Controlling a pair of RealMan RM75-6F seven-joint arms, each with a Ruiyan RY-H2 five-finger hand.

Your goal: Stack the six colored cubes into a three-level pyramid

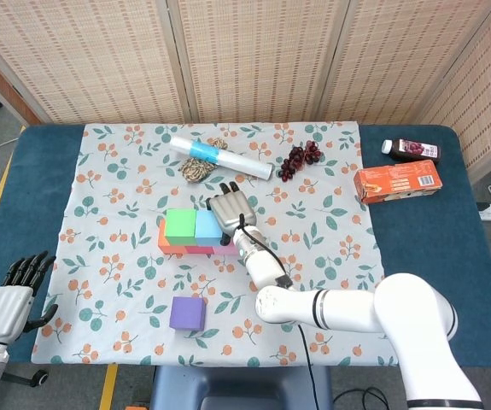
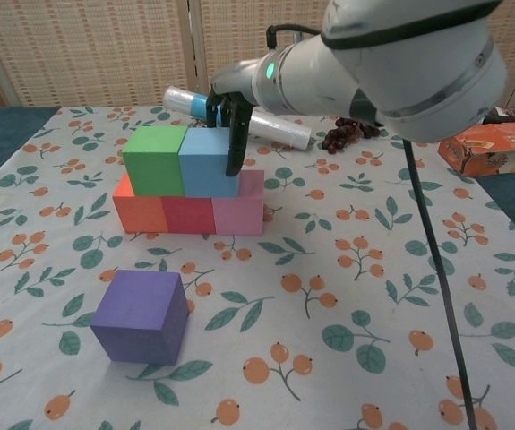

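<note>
Three cubes form a base row: orange [image 2: 141, 212], red [image 2: 190, 215] and pink [image 2: 239, 213]. On top of the row sit a green cube [image 2: 154, 159] and a light blue cube [image 2: 208, 161], side by side and touching. My right hand [image 2: 230, 116] grips the light blue cube, with one finger down its right edge and the others behind it. In the head view the right hand [image 1: 230, 212] lies just right of the stack. A purple cube [image 2: 141, 315] stands alone on the cloth, nearer the front. My left hand [image 1: 10, 299] hangs off the table's front left corner, fingers apart and holding nothing.
Behind the stack lie a clear plastic roll with a blue band [image 1: 221, 157], a brown woven bundle [image 1: 198, 169] and a bunch of dark grapes [image 1: 301, 159]. An orange box [image 1: 398, 182] and a dark bottle [image 1: 412, 149] lie at the right, off the floral cloth [image 1: 108, 213].
</note>
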